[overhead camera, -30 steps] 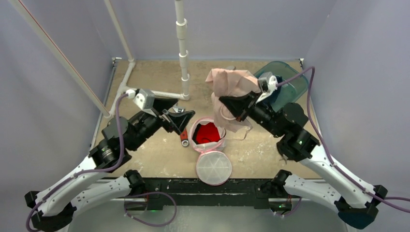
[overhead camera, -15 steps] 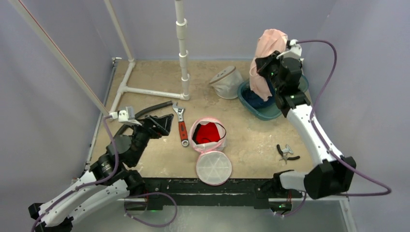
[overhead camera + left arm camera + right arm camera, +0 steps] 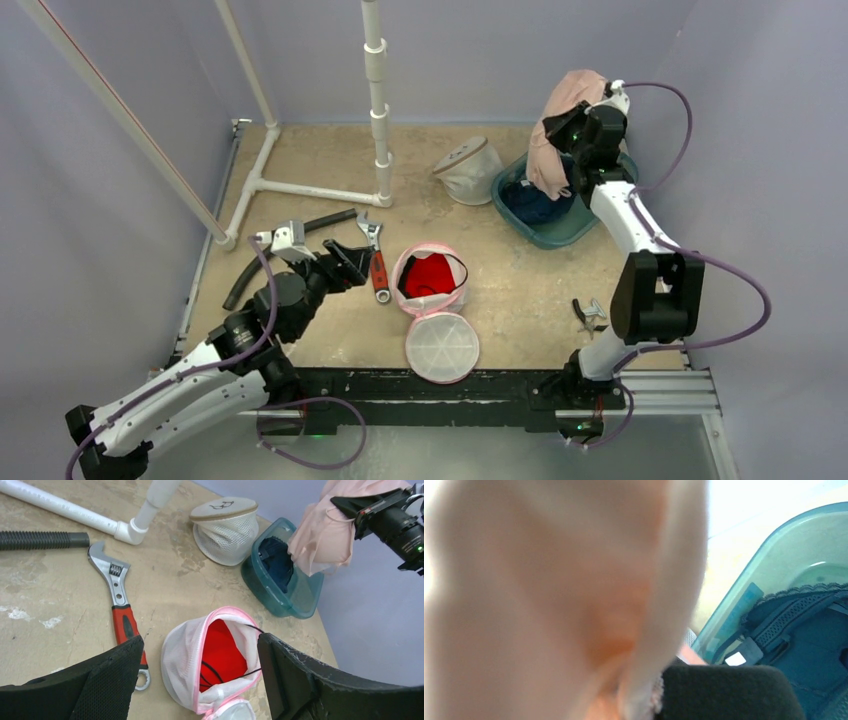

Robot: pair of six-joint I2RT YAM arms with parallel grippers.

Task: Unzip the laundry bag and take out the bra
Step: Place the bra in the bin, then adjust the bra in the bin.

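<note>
Over the teal tub (image 3: pixel 530 228) at the far right, the pink bra (image 3: pixel 548 160) is hanging from the right gripper (image 3: pixel 568 132), which is clenching it. The unzipped laundry bag (image 3: pixel 402 285) is lying open mid-table, with the left gripper (image 3: pixel 350 262) hovering released just to its left. The removal step seems to be finishing. The next move is probably lowering the bra into the tub and letting go cleanly.

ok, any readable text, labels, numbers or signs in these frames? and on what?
No words or numbers can be read.
Dark outline drawing, no letters: on the flat top of the white mesh bag.
White tag on the dark blue garment in the teal bin: too blurred to read.
Wrench: any marking too small to read.
</note>
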